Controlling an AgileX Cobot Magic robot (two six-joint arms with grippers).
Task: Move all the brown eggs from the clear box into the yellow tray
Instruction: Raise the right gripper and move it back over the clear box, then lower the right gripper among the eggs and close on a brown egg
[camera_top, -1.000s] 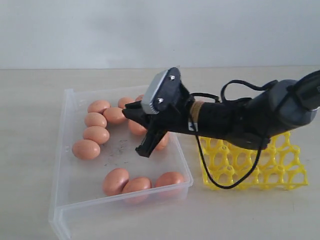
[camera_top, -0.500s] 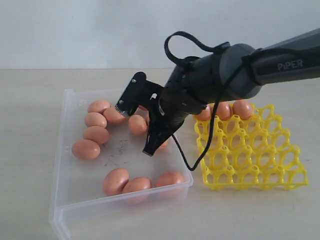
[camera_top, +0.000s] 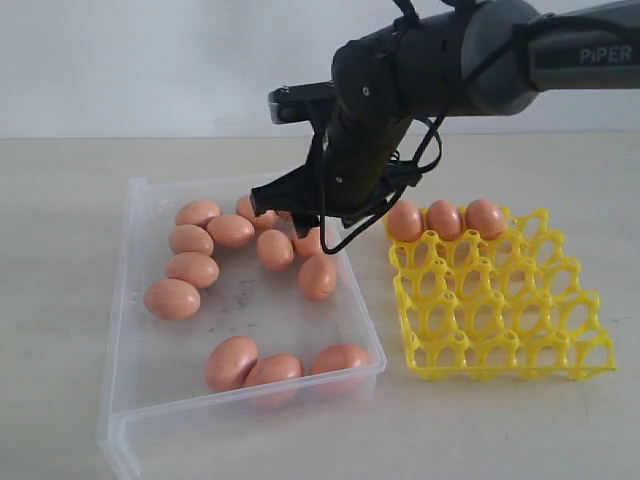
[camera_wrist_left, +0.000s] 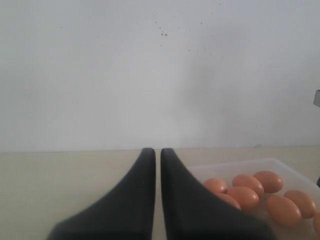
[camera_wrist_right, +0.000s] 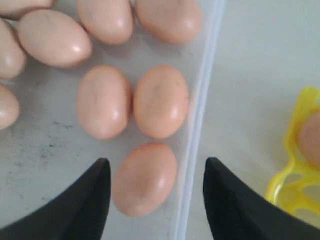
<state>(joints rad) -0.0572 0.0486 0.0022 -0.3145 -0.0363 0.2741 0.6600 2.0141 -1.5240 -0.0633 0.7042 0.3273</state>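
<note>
Since a second ago the dark right arm has lifted from its low reach across the tray and swung upright. Its black right end effector now points down over the far right part of the shallow rectangular clear box of plastic, jaws spread wide and gripping nothing. One of the smooth oval brown eggs, the egg by the wall, is uncovered by that move. Its long axis runs near to far, roughly along the box's right wall and crosswise to the line between the two fingers. In the right wrist view it shows between those open fingers, nearer one of them and not clamped, with two more eggs side by side just beyond it.

About a dozen eggs lie on their sides on the box's scuffed floor, pointing various ways: a loose cluster at the far left and three in a row at the near wall. Three more stand upright in the far row of the bright yellow tray, an open plastic lattice just right of the box.

Both rest on a pale beige bench before a plain white wall. The black left end effector is closed, fingers nearly touching, held level above the bench with several eggs in view beyond it.
</note>
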